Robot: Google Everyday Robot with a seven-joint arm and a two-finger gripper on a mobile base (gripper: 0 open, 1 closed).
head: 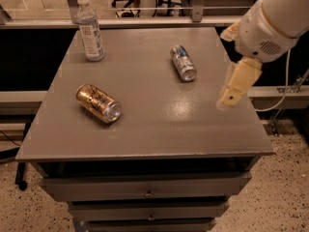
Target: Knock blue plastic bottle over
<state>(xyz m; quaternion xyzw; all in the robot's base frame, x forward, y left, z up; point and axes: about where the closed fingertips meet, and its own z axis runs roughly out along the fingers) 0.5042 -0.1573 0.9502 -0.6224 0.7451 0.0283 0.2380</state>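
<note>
The blue plastic bottle point(90, 30) stands upright near the far left corner of the grey table point(159, 129). It is clear bluish with a white cap and a pale label. My gripper point(232, 93) hangs from the white arm point(270, 25) above the table's right side. It is far to the right of the bottle and touches nothing.
A blue-silver can point(183, 63) lies on its side at the back right of the middle. A gold can point(99, 103) lies on its side at the left front. Drawers point(145, 192) sit under the tabletop. A rail and glass point(159, 8) run behind the table.
</note>
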